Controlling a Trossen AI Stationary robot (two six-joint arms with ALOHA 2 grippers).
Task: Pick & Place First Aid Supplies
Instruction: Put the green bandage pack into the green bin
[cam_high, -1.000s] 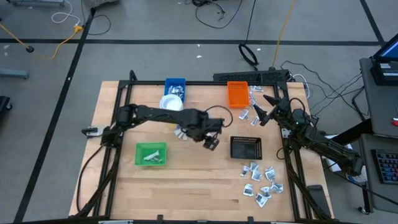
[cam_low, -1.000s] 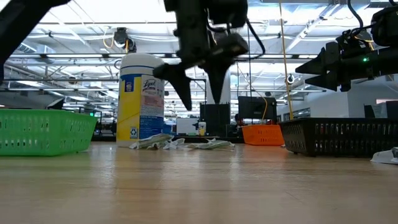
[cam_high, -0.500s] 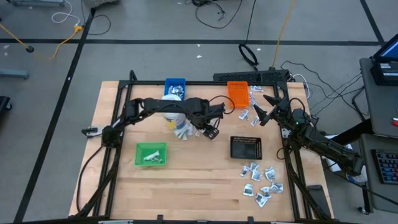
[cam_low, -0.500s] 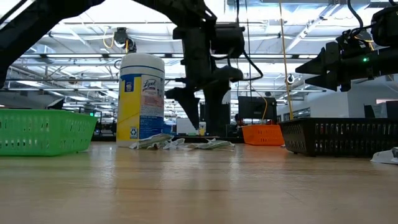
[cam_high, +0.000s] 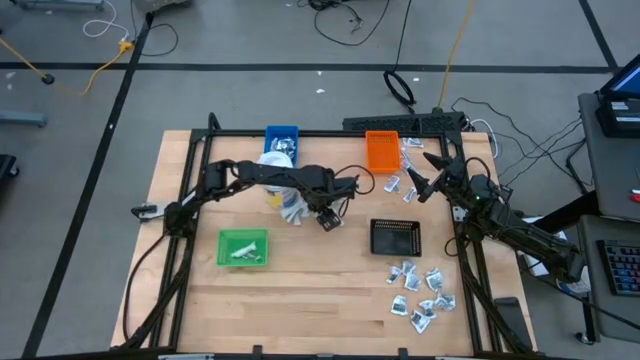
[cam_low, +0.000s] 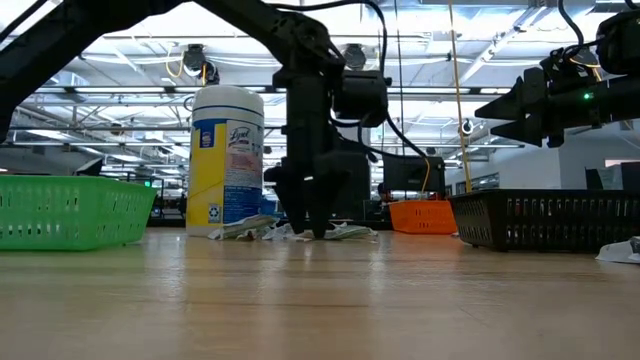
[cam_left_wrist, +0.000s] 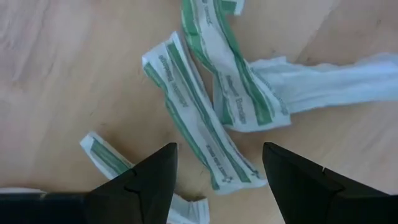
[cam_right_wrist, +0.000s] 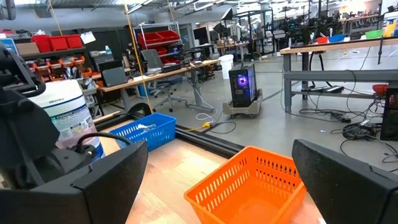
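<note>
The first aid supplies, white packets with green stripes (cam_left_wrist: 199, 118), lie flat in a loose pile on the table (cam_high: 292, 208) in front of the white tub (cam_low: 228, 160). My left gripper (cam_left_wrist: 219, 155) points straight down over this pile, low above the wood (cam_low: 310, 228). It is open, with one finger on each side of a long packet's end. In the high view the hand (cam_high: 318, 208) covers part of the pile. My right gripper (cam_high: 430, 182) waits open and level at the table's far right (cam_right_wrist: 217, 186).
A green tray (cam_high: 243, 247) holds a few packets, and a black tray (cam_high: 396, 237) stands to its right. A blue tray (cam_high: 282, 140) and an orange tray (cam_high: 381, 151) sit at the far edge. More packets lie near right (cam_high: 420, 295) and beside the orange tray (cam_high: 408, 150).
My left gripper has come down toward the table and shifted toward the far edge, onto the pile of packets by the tub. It has rolled about its own pointing line on the way. The packets have not moved.
</note>
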